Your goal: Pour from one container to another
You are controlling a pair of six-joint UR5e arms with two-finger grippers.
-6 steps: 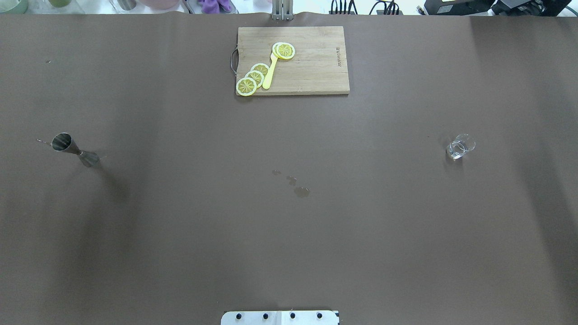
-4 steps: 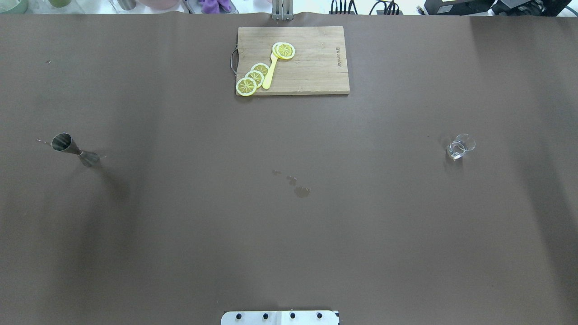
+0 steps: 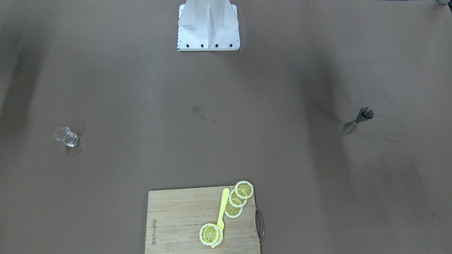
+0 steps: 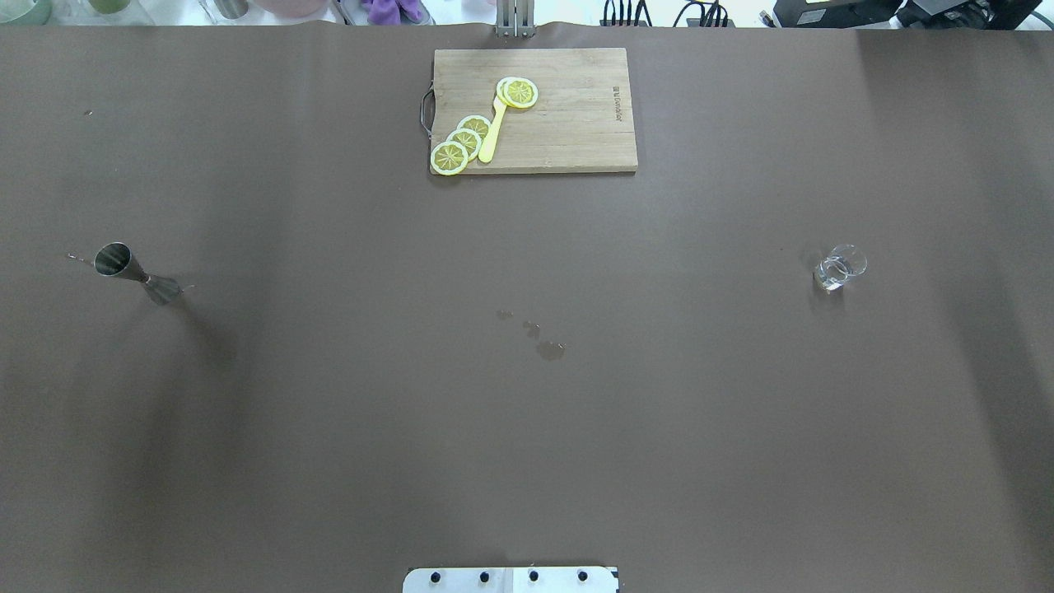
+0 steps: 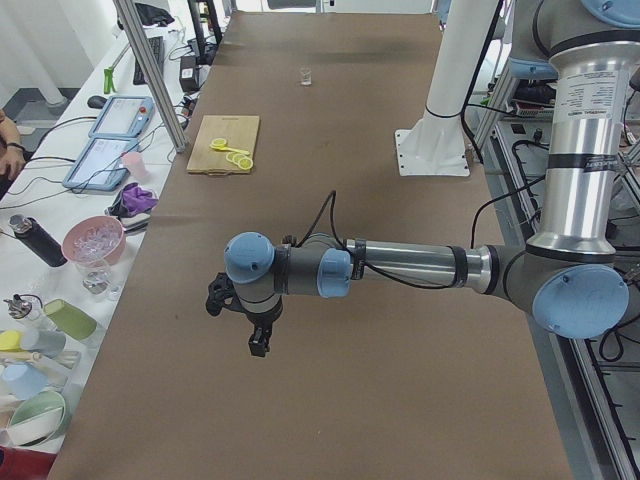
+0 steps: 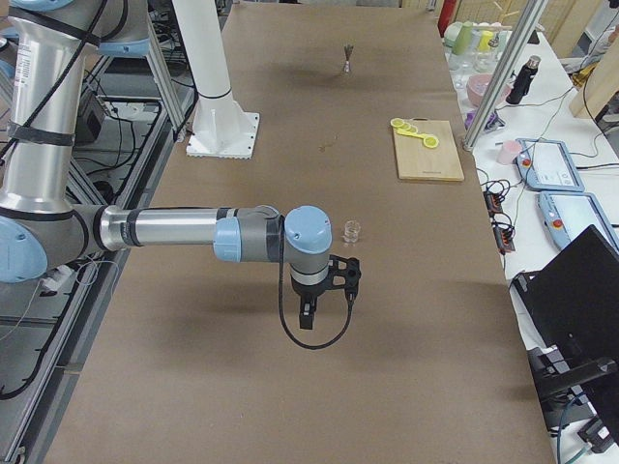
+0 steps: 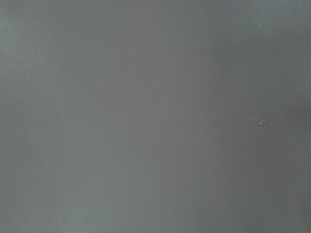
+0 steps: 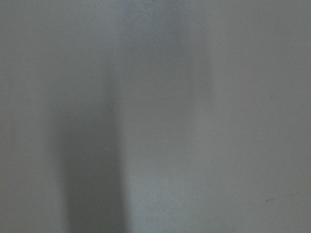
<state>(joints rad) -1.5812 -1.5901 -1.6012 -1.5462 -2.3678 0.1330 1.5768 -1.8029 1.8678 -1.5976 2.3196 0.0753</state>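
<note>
Pitcher (image 4: 840, 268) far right in overhead view, jigger (image 4: 123, 266) far left, wide table (image 4: 527, 428) between; left gripper (image 5: 240, 322), right gripper (image 6: 327, 295) aloft, finger gap untellable.

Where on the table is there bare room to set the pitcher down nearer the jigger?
The widest bare stretch runs between the jigger and the wet spots, on the robot's side of the cutting board. A matching one lies between those spots and the pitcher. The board's left half is crowded with lemon slices and a yellow utensil.

Glass pitcher (image 4: 839, 268) and metal jigger (image 4: 136, 273) stand upright, well apart.
</note>
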